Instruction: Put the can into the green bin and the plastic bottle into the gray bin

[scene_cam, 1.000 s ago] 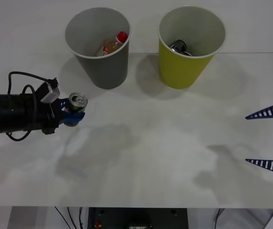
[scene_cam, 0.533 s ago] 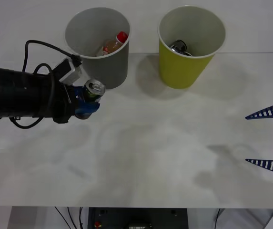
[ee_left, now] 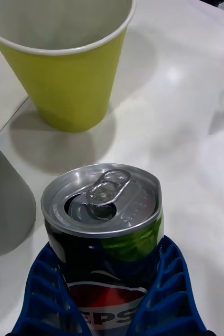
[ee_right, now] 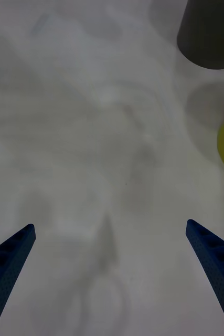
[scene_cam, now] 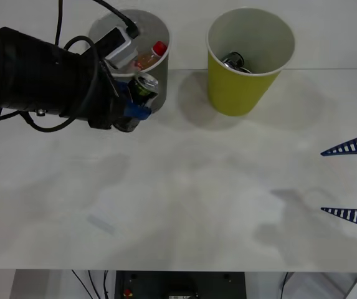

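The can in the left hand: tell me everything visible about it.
The can is a dark Pepsi drink can with a green patch and a silver top whose pull-tab opening is already open. It stands upright, clamped between the blue ribbed fingers of the left hand, lifted in front of the gray bin.

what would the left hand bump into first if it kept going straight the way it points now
Most likely the green bin. The left hand, shut on the can, faces it across open table, with the gray bin just off to the side. Depth is hard to judge.
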`<control>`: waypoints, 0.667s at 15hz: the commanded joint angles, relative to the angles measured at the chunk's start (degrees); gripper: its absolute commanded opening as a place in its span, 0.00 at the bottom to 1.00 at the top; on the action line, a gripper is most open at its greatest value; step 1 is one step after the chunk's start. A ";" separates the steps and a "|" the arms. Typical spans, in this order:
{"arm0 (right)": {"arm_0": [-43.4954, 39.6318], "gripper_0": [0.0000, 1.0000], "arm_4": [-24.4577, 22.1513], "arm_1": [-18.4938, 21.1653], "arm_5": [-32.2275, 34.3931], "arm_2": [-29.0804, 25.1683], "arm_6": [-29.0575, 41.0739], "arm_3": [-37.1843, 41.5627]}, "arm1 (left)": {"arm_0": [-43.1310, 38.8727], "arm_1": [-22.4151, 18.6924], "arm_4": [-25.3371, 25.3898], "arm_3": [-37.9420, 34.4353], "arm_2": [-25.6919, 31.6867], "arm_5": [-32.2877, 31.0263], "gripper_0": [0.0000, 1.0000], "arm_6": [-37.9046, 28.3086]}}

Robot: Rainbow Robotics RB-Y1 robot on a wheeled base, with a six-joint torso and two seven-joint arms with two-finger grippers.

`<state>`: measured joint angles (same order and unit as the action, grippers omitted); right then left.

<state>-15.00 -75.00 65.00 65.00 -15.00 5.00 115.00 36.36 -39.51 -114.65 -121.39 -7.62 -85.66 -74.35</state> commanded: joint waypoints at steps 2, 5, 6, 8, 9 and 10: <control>0.00 1.00 0.00 0.00 0.00 0.00 0.00 0.00 | 11.01 5.24 -1.98 8.80 0.06 -4.34 0.00 -0.18; 0.00 1.00 0.00 0.00 0.00 0.00 0.00 0.00 | 20.59 7.52 -5.15 18.82 -1.17 -4.34 0.00 -0.71; 0.00 1.00 0.00 0.00 0.00 0.00 0.00 0.00 | 23.40 7.79 -6.38 21.98 -2.67 -4.34 0.00 -0.71; 0.00 1.00 0.00 0.00 0.00 0.00 0.00 0.00 | 29.64 8.75 -8.05 28.14 -5.13 -4.34 0.01 -0.79; 0.00 1.00 0.00 0.00 0.00 0.00 0.00 0.00 | 31.66 9.72 -8.14 30.69 -5.65 -4.34 0.02 -0.79; 0.00 1.00 0.00 0.00 0.00 0.00 0.00 0.00 | 33.16 11.21 -8.22 32.88 -5.83 -4.34 0.03 -0.71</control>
<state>-15.00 -75.00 65.00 65.00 -15.00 5.00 115.00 68.35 -29.34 -122.81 -90.20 -13.24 -90.02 -75.12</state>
